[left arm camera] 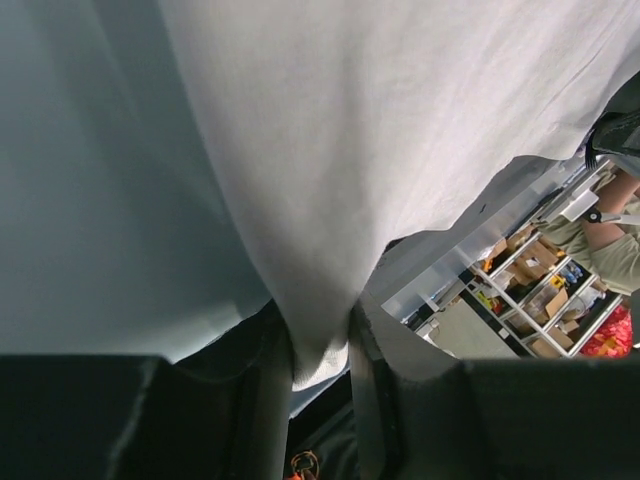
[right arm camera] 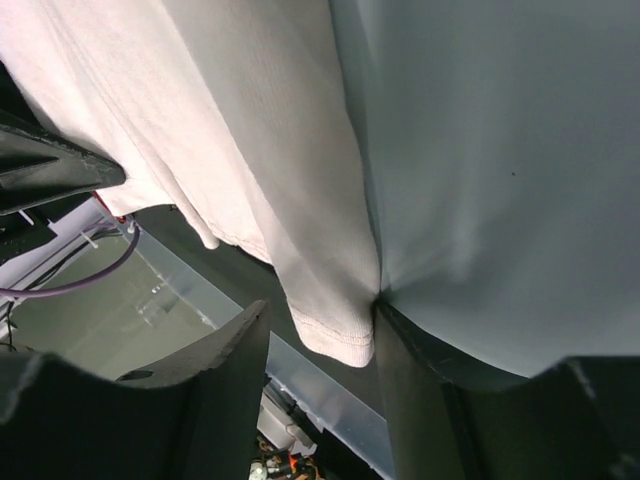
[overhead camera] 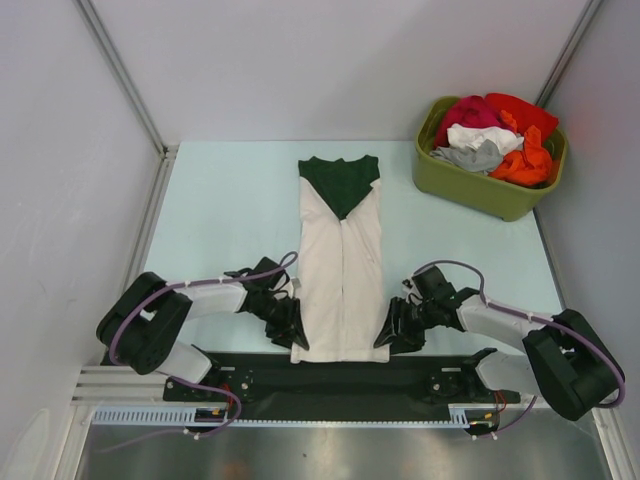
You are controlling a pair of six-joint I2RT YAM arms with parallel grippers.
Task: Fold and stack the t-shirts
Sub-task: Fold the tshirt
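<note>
One t-shirt (overhead camera: 342, 270) lies lengthwise mid-table as a narrow cream-white strip, with dark green fabric (overhead camera: 340, 182) at its far end. My left gripper (overhead camera: 290, 325) is at the near left corner. In the left wrist view the left gripper (left arm camera: 318, 322) is closing on that corner, and the cloth (left arm camera: 400, 120) fills the gap between both fingers. My right gripper (overhead camera: 392, 330) is at the near right corner. Seen from the right wrist, the right gripper (right arm camera: 322, 315) is open around the hem (right arm camera: 340, 335). The hem rests against one finger (right arm camera: 410, 380), clear of the other.
An olive-green tub (overhead camera: 480, 192) at the back right holds red, white, grey and orange clothes. The table top (overhead camera: 230, 220) is pale blue. A black strip (overhead camera: 340, 378) runs along its near edge. White walls with metal posts close in the sides and back.
</note>
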